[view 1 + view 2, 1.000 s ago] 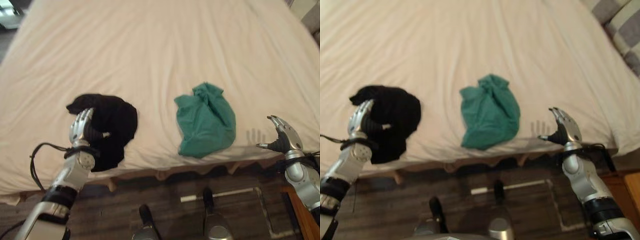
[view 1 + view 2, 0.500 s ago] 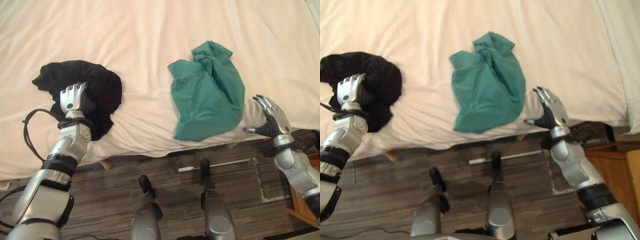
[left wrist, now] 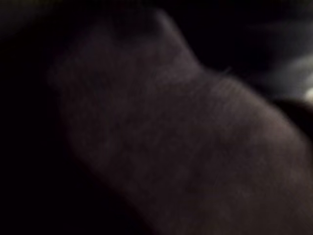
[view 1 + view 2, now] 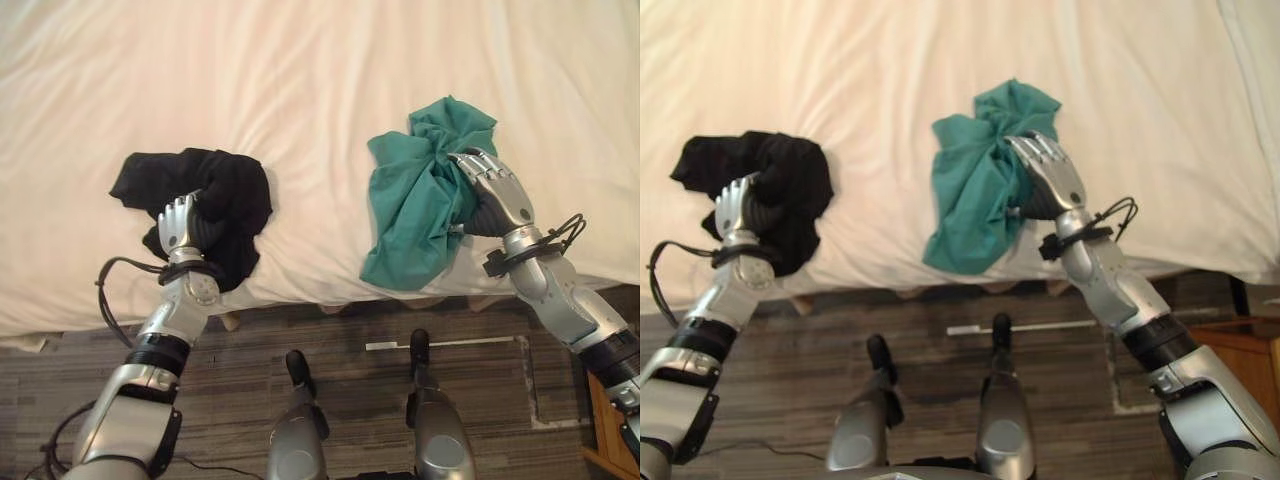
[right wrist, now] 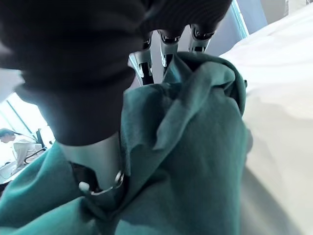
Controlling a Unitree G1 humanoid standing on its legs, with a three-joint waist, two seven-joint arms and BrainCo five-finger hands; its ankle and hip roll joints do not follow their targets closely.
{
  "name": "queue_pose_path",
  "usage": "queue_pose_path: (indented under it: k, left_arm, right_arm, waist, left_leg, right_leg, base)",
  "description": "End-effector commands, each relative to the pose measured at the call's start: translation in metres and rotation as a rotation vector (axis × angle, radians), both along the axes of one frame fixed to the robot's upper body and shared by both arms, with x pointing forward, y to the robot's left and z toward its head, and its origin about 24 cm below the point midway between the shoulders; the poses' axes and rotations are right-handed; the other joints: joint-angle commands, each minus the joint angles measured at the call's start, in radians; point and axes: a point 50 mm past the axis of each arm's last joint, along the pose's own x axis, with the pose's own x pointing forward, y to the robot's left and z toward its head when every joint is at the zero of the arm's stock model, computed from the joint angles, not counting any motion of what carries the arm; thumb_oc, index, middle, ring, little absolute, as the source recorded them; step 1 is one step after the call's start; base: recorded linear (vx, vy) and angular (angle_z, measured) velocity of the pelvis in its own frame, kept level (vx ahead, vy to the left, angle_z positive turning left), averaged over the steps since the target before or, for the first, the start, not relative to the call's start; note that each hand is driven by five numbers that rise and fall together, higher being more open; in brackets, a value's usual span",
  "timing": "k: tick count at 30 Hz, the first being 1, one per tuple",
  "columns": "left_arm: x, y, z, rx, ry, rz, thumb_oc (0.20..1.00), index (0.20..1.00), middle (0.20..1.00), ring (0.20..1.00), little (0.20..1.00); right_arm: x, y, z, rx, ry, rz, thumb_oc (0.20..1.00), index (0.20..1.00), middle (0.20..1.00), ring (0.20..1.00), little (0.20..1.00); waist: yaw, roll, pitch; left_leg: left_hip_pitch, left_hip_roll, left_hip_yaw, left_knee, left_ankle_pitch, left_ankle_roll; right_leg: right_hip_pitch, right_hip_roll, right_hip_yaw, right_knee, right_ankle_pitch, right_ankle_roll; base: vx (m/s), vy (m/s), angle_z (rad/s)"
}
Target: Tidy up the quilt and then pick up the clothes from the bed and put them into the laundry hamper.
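no readable text, no labels, numbers or signs

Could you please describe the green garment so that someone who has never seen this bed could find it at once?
Start from the cream quilt covering the bed and follow its near edge. Two crumpled garments lie there: the green garment is on the robot's right, its lower end close to the edge. Its teal colour and the right hand resting on it set it apart from the black garment, held by the left hand.
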Motion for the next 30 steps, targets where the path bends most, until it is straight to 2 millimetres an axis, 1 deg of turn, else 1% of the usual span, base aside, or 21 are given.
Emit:
queue_pose_path:
  k: [1, 2, 4, 5, 6, 9, 11, 14, 16, 17, 19, 20, 21, 22, 23, 24, 25, 27, 28, 29, 30]
  left_arm:
    - [-0.086, -0.007, -0.129, -0.292, 0.440, 0.039, 0.200, 0.200, 0.200, 0.200, 0.200]
    - [-0.085, -0.012, -0.125, -0.355, 0.406, 0.023, 0.200, 0.200, 0.200, 0.200, 0.200]
    - [-0.079, -0.019, -0.116, -0.439, 0.348, -0.010, 0.200, 0.200, 0.200, 0.200, 0.200]
    - [-0.079, -0.019, -0.116, -0.440, 0.348, -0.008, 0.200, 0.200, 0.200, 0.200, 0.200]
    - [-0.073, -0.027, -0.114, -0.483, 0.340, -0.043, 0.200, 0.200, 0.200, 0.200, 0.200]
    - [-0.074, -0.029, -0.121, -0.466, 0.397, -0.052, 0.200, 0.200, 0.200, 0.200, 0.200]
    - [-0.080, -0.025, -0.127, -0.457, 0.431, -0.043, 0.200, 0.200, 0.200, 0.200, 0.200]
    - [-0.096, -0.010, -0.133, -0.484, 0.453, 0.006, 0.200, 0.200, 0.200, 0.200, 0.200]
    - [-0.107, -0.002, -0.139, -0.495, 0.472, 0.049, 0.200, 0.200, 0.200, 0.200, 0.200]
    - [-0.107, -0.002, -0.139, -0.495, 0.472, 0.049, 0.200, 0.200, 0.200, 0.200, 0.200]
    - [-0.126, 0.006, -0.152, -0.576, 0.509, 0.127, 0.200, 0.200, 0.200, 0.200, 0.200]
    - [-0.126, 0.006, -0.152, -0.576, 0.509, 0.126, 0.200, 0.200, 0.200, 0.200, 0.200]
    - [-0.129, 0.006, -0.154, -0.611, 0.500, 0.147, 0.200, 0.200, 0.200, 0.200, 0.200]
    - [-0.128, 0.005, -0.155, -0.678, 0.462, 0.169, 0.200, 0.200, 0.200, 0.200, 0.200]
    - [-0.128, 0.005, -0.155, -0.678, 0.462, 0.169, 0.200, 0.200, 0.200, 0.200, 0.200]
    - [-0.123, -0.002, -0.150, -0.753, 0.408, 0.150, 0.200, 0.200, 0.200, 0.200, 0.200]
    - [-0.120, -0.004, -0.146, -0.796, 0.357, 0.150, 0.200, 0.200, 0.200, 0.200, 0.200]
    - [-0.114, -0.026, -0.136, -0.931, 0.234, 0.117, 0.200, 0.200, 0.200, 0.200, 0.200]
    - [-0.115, -0.030, -0.134, -0.966, 0.201, 0.114, 0.200, 0.200, 0.200, 0.200, 0.200]
    - [-0.115, -0.030, -0.133, -0.966, 0.200, 0.114, 0.200, 0.200, 0.200, 0.200, 0.200]
    - [-0.108, -0.040, -0.125, -1.018, 0.148, 0.087, 0.200, 0.200, 0.200, 0.200, 0.200]
  right_arm:
    - [0.016, 0.003, -0.009, 0.044, 0.109, -0.019, 1.000, 1.000, 1.000, 1.000, 1.000]
    - [0.019, 0.002, -0.023, 0.044, 0.176, -0.035, 1.000, 1.000, 1.000, 1.000, 1.000]
    - [0.022, -0.004, -0.054, 0.042, 0.328, -0.081, 0.598, 0.598, 0.598, 0.598, 0.598]
    - [0.022, -0.003, -0.054, 0.042, 0.328, -0.079, 0.338, 0.338, 0.338, 0.338, 0.338]
    - [0.020, -0.007, -0.094, -0.032, 0.505, -0.125, 0.200, 0.200, 0.200, 0.200, 0.200]
    - [0.007, -0.006, -0.131, -0.085, 0.659, -0.144, 0.200, 0.200, 0.200, 0.200, 0.200]
    - [-0.012, 0.000, -0.159, -0.053, 0.757, -0.124, 0.200, 0.200, 0.200, 0.200, 0.200]
    - [-0.055, -0.005, -0.196, 0.251, 0.910, -0.152, 0.200, 0.200, 0.200, 0.200, 0.200]
    - [-0.077, -0.006, -0.210, 0.440, 0.977, -0.168, 0.200, 0.200, 0.200, 0.200, 0.200]
    - [-0.077, -0.006, -0.210, 0.440, 0.977, -0.168, 0.200, 0.200, 0.200, 0.200, 0.200]
    - [-0.090, 0.008, -0.199, 0.604, 0.973, -0.053, 0.200, 0.200, 0.200, 0.200, 0.200]
    - [-0.090, 0.008, -0.199, 0.604, 0.973, -0.053, 0.200, 0.200, 0.200, 0.200, 0.200]
    - [-0.093, 0.017, -0.192, 0.672, 0.965, 0.011, 0.200, 0.200, 0.200, 0.200, 0.200]
    - [-0.091, 0.029, -0.173, 0.801, 0.914, 0.122, 0.200, 0.200, 0.200, 0.200, 0.200]
    - [-0.091, 0.029, -0.173, 0.801, 0.914, 0.122, 0.200, 0.200, 0.200, 0.200, 0.200]
    - [-0.092, 0.037, -0.156, 0.879, 0.861, 0.203, 0.200, 0.200, 0.200, 0.200, 0.200]
    - [-0.089, 0.043, -0.149, 0.903, 0.847, 0.249, 0.200, 0.200, 0.200, 0.200, 0.200]
    - [-0.081, 0.049, -0.133, 0.913, 0.751, 0.288, 0.200, 0.200, 0.200, 0.200, 0.200]
    - [-0.077, 0.047, -0.131, 0.874, 0.728, 0.260, 0.200, 0.200, 0.200, 0.200, 0.200]
    - [-0.077, 0.047, -0.131, 0.874, 0.727, 0.261, 0.200, 0.200, 0.200, 0.200, 0.200]
    - [-0.066, 0.038, -0.119, 0.811, 0.631, 0.208, 0.200, 0.200, 0.200, 0.200, 0.200]
  waist:
    - [0.077, -0.047, 0.018]
    - [0.082, -0.044, 0.014]
    - [0.095, -0.035, 0.009]
    - [0.092, -0.036, 0.008]
    - [0.107, -0.027, -0.002]
    - [0.115, -0.029, -0.031]
    - [0.113, -0.036, -0.051]
    - [0.094, -0.060, -0.079]
    - [0.079, -0.076, -0.099]
    - [0.079, -0.076, -0.101]
    - [0.066, -0.086, -0.112]
    - [0.066, -0.087, -0.114]
    - [0.063, -0.089, -0.112]
    - [0.056, -0.088, -0.107]
    - [0.056, -0.088, -0.108]
    - [0.038, -0.074, -0.108]
    - [0.054, -0.072, -0.113]
    - [0.094, -0.058, -0.111]
    - [0.114, -0.048, -0.108]
    - [0.112, -0.047, -0.110]
    - [0.168, -0.026, -0.096]
  left_leg:
    - [-0.018, 0.041, -0.035, -0.004, -0.039, -0.040]
    - [-0.024, 0.038, -0.042, -0.005, -0.033, -0.038]
    - [-0.021, 0.032, -0.051, -0.004, -0.034, -0.036]
    - [-0.022, 0.032, -0.053, -0.004, -0.034, -0.036]
    - [-0.011, 0.024, -0.064, 0.003, -0.045, -0.034]
    - [0.003, 0.010, -0.074, 0.010, -0.058, -0.027]
    - [0.019, -0.002, -0.077, 0.014, -0.073, -0.020]
    - [0.056, -0.021, -0.073, 0.017, -0.097, -0.006]
    - [0.075, -0.028, -0.065, 0.014, -0.098, 0.002]
    - [0.074, -0.028, -0.065, 0.014, -0.098, 0.002]
    - [0.114, -0.022, -0.059, 0.001, -0.114, 0.011]
    - [0.111, -0.024, -0.059, -0.001, -0.109, 0.011]
    - [0.120, -0.025, -0.061, -0.001, -0.108, 0.015]
    - [0.114, -0.026, -0.080, 0.000, -0.106, 0.018]
    - [0.113, -0.026, -0.080, 0.000, -0.106, 0.018]
    - [0.094, -0.041, -0.139, 0.007, -0.101, 0.037]
    - [0.080, -0.050, -0.151, 0.008, -0.097, 0.040]
    - [0.017, -0.077, -0.238, 0.016, -0.074, 0.042]
    - [0.002, -0.085, -0.270, 0.017, -0.071, 0.036]
    - [-0.003, -0.084, -0.272, 0.016, -0.067, 0.036]
    - [-0.066, -0.081, -0.310, 0.031, -0.034, -0.003]
  right_leg:
    - [-0.083, -0.052, -0.049, 0.122, -0.102, 0.047]
    - [-0.083, -0.053, -0.054, 0.120, -0.098, 0.045]
    - [-0.069, -0.058, -0.062, 0.118, -0.100, 0.044]
    - [-0.068, -0.058, -0.064, 0.117, -0.100, 0.044]
    - [-0.040, -0.065, -0.079, 0.119, -0.112, 0.045]
    - [-0.013, -0.078, -0.092, 0.114, -0.112, 0.044]
    - [0.009, -0.085, -0.096, 0.112, -0.112, 0.047]
    - [0.041, -0.090, -0.087, 0.104, -0.111, 0.057]
    - [0.043, -0.094, -0.080, 0.111, -0.103, 0.060]
    - [0.042, -0.094, -0.080, 0.111, -0.102, 0.060]
    - [0.036, -0.089, -0.053, 0.171, -0.116, 0.067]
    - [0.033, -0.089, -0.051, 0.170, -0.112, 0.067]
    - [0.028, -0.086, -0.038, 0.192, -0.115, 0.066]
    - [0.025, -0.054, 0.016, 0.210, -0.137, 0.066]
    - [0.024, -0.054, 0.016, 0.210, -0.136, 0.066]
    - [0.017, 0.052, 0.181, 0.214, -0.205, 0.049]
    - [0.020, 0.060, 0.198, 0.191, -0.201, 0.031]
    - [0.061, 0.047, 0.133, 0.137, -0.219, 0.002]
    - [0.076, 0.039, 0.094, 0.129, -0.228, 0.003]
    - [0.074, 0.040, 0.092, 0.126, -0.224, 0.002]
    - [0.104, 0.013, -0.018, 0.115, -0.240, 0.007]
  base:
    - [-0.01, -0.009, 0.13]
    - [0.00, -0.008, 0.14]
    - [-0.01, -0.011, 0.14]
    - [-0.01, 0.003, 0.24]
    - [-0.01, 0.015, 0.26]
    - [0.02, 0.048, 0.32]
    - [0.04, 0.074, 0.21]
    - [0.05, 0.083, 0.08]
    - [0.01, 0.075, 0.04]
    - [0.02, 0.094, -0.03]
    - [0.02, 0.089, 0.00]
    - [0.00, 0.050, -0.03]
    - [-0.01, -0.004, -0.15]
    - [0.00, -0.004, -0.12]
    - [-0.04, -0.021, 0.01]
    - [-0.04, 0.002, 0.72]
    - [-0.05, -0.048, 1.05]
    - [-0.08, -0.185, 0.89]
    - [-0.08, -0.170, 0.83]
    - [-0.11, -0.255, 1.42]
    - [-0.19, -0.225, 1.76]
